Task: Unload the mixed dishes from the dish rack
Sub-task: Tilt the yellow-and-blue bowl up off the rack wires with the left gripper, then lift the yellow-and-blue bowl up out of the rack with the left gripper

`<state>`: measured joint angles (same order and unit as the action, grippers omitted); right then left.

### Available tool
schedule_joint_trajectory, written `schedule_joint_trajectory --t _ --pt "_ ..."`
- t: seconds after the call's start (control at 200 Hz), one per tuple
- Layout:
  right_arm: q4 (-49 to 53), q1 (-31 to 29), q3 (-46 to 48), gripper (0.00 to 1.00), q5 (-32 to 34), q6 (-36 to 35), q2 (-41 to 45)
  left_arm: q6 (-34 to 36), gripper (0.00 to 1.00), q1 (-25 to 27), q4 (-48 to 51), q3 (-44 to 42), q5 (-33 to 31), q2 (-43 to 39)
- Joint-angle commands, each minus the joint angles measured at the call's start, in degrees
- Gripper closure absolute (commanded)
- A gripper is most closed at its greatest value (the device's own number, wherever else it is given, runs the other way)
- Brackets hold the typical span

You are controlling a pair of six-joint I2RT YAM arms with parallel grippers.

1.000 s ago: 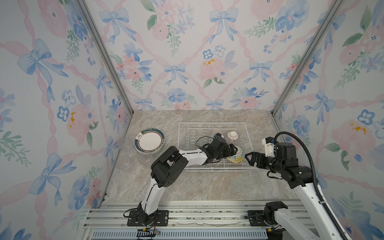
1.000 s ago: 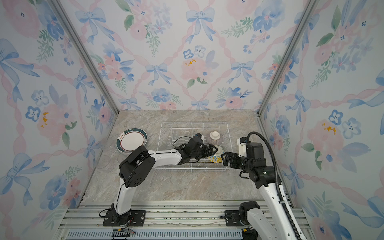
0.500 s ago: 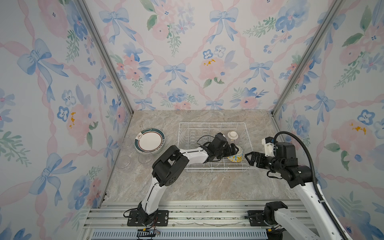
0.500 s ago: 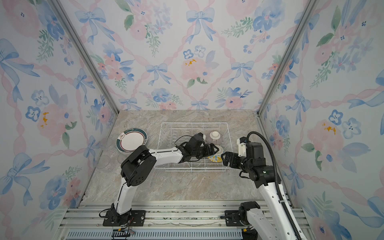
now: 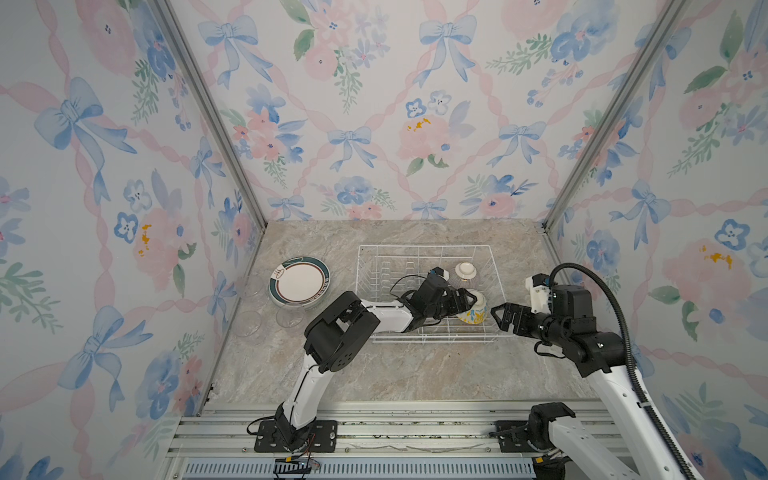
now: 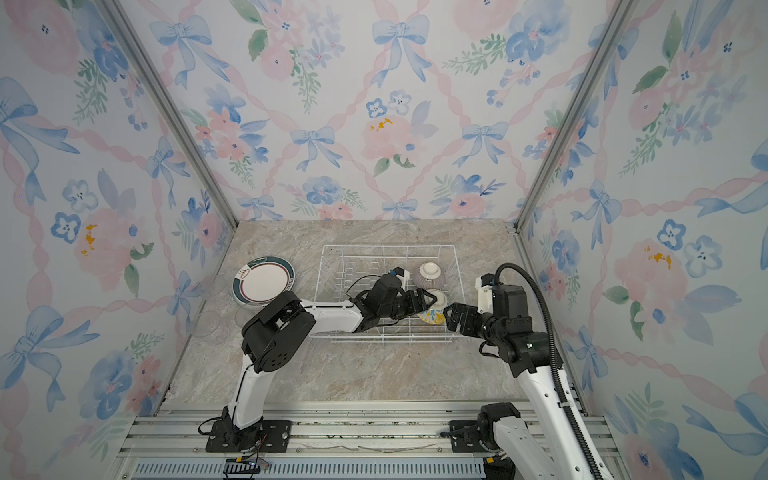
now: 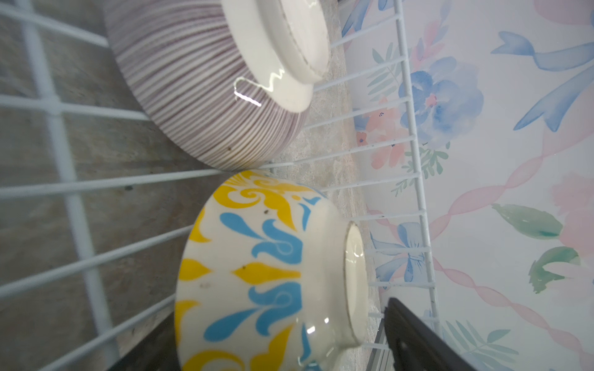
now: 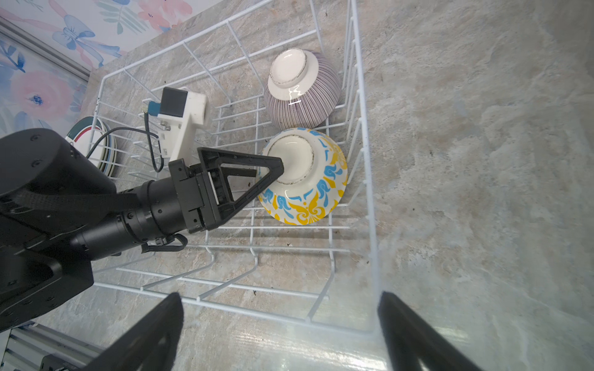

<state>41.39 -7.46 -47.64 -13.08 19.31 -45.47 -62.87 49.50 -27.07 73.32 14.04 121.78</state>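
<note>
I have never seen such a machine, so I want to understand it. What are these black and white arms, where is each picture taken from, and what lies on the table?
You see a left arm and a right arm of one robot, fixed at the front of the table. Two pictures look down from overhead; the other two are taken from each arm's wrist. On the table stands a white wire rack with two bowls upside down in it: a striped bowl and a yellow bowl. Beside the rack lie stacked plates and clear cups. The left end effector has its open jaws on either side of the yellow bowl, not clearly gripping it. The right end effector hangs open just outside the rack, holding nothing.
</note>
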Motion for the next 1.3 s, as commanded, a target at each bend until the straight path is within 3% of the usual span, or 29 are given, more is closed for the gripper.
schedule_joint_trajectory --t 0.0,0.56,1.085,1.295 --pt "0.0 0.6 0.7 0.03 1.0 0.7 0.5 -1.2 0.14 0.3 -7.7 -0.9 2.6 0.7" --pt "0.1 0.7 0.5 0.03 1.8 0.6 0.1 -3.6 0.42 0.3 -15.2 0.2 4.5 3.5" --pt "0.8 0.8 0.5 0.03 2.7 0.2 0.8 -5.1 0.83 0.3 -17.1 1.7 5.1 6.0" --pt "1.1 0.8 0.0 0.03 2.9 0.4 1.7 -5.3 0.88 0.3 -17.1 3.6 6.1 7.6"
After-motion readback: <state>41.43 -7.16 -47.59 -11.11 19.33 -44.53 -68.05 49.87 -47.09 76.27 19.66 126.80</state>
